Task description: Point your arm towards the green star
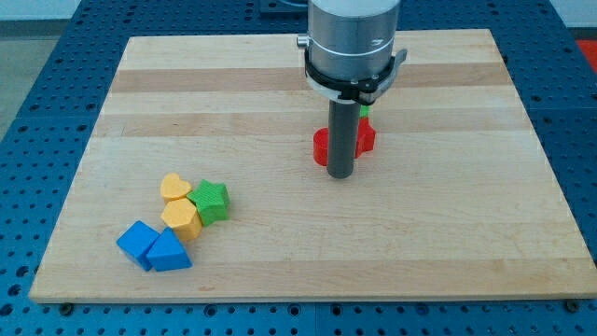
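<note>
Wooden board (280,252) fills most of the view, pale planks on a blue perforated bench (47,56). Above the board's middle, nearer its top edge, hangs the arm's grey cylinder (354,42), and from it drops the dark rod. My tip (340,175) rests on the board just in front of two red blocks (322,147), whose shapes the rod partly hides; a sliver of a green block (366,109) shows behind them. The rod is a plain pusher with nothing to open or close.

Toward the bottom-left corner sits a cluster, well apart from my tip: two blue blocks (154,247), two yellow blocks (179,217), and the green star (211,201) touching the yellow ones on their right.
</note>
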